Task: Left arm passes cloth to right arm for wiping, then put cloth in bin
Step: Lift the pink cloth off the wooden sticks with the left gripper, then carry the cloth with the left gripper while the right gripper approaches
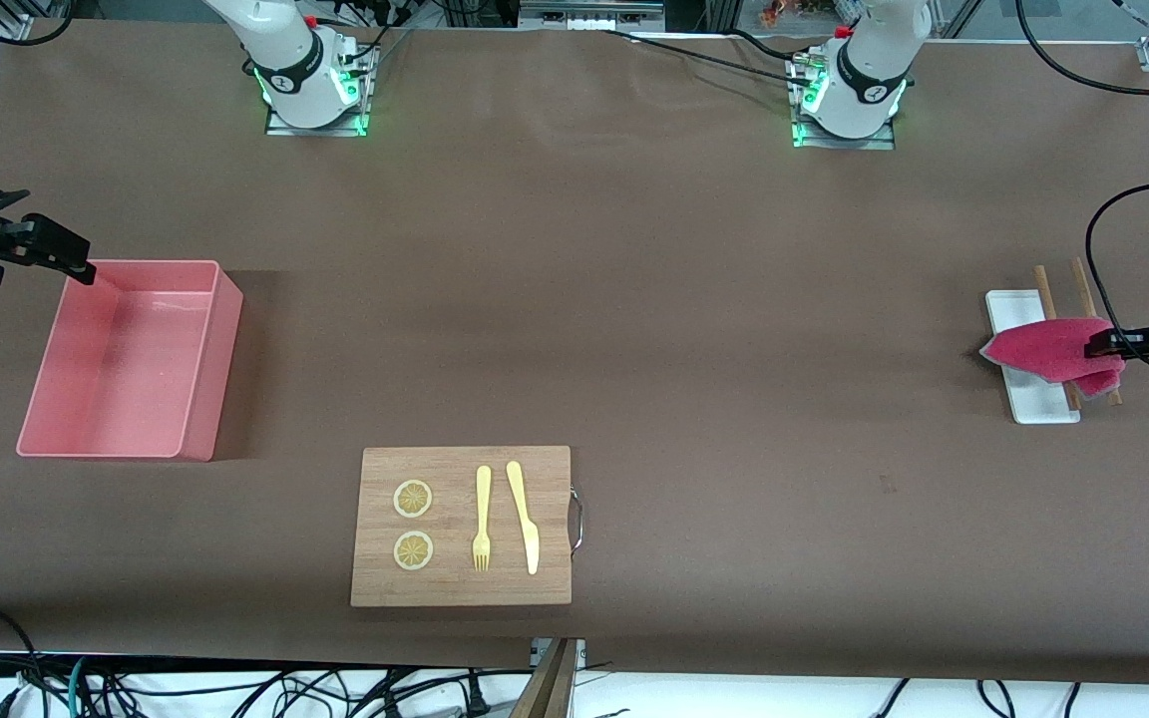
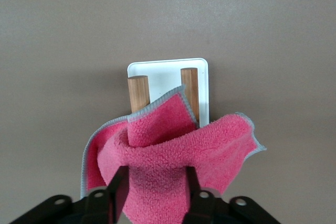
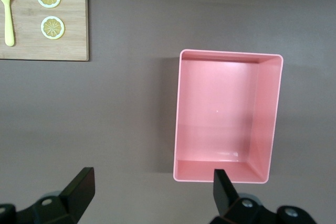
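My left gripper (image 1: 1098, 348) is closing on the magenta-pink cloth (image 1: 1053, 351), which hangs on two wooden sticks over the small white tray (image 1: 1031, 399) at the left arm's end of the table. In the left wrist view the cloth (image 2: 168, 156) hangs bunched between my fingers (image 2: 116, 182), over the two wooden sticks (image 2: 138, 93) above the tray. The salmon-pink bin (image 1: 131, 361) stands empty at the right arm's end. My right gripper (image 1: 61, 254) is open and empty, up over the bin's edge; the bin also shows in the right wrist view (image 3: 227, 116).
A wooden cutting board (image 1: 462, 526) lies near the front camera, with two lemon slices (image 1: 413, 499), a yellow fork (image 1: 482, 517) and a yellow knife (image 1: 524, 514) on it. The two wooden sticks (image 1: 1083, 289) are raised bars of a rack, with the white tray as its base.
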Tool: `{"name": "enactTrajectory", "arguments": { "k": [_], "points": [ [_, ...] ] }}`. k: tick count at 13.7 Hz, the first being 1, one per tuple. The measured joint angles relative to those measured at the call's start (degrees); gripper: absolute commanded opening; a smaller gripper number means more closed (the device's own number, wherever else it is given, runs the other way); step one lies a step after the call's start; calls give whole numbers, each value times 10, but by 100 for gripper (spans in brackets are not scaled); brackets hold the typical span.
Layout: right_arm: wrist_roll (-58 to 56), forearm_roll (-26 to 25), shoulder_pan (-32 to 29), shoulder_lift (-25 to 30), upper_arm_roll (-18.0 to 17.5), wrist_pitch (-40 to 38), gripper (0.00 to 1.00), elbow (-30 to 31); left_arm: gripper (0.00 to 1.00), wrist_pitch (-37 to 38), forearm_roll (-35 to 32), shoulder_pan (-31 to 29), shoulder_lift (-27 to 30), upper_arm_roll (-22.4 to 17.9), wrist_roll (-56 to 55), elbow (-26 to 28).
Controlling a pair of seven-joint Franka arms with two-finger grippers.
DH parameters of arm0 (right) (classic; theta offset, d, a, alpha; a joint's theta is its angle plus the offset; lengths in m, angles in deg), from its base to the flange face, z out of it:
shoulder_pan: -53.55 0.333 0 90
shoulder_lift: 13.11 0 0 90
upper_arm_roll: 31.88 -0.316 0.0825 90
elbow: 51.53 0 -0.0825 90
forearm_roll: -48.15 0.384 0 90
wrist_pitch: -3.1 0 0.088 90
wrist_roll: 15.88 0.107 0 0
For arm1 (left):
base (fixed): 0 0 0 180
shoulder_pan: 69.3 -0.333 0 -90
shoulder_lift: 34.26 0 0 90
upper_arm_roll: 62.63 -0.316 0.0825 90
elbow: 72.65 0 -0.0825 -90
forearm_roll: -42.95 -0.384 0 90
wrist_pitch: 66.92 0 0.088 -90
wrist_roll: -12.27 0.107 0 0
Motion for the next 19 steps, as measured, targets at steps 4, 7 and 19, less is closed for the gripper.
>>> {"name": "enactTrajectory", "arguments": {
  "k": [4,7,19],
  "points": [
    [0,0,0,0,0,0,100,0,12,0,0,0,-2,0,0,0],
    [0,0,0,0,0,0,100,0,0,0,0,0,-2,0,0,0],
    [-1,0,2,-27,-7,12,100,0,0,204,4,51,12,33,0,-163]
  ]
}}
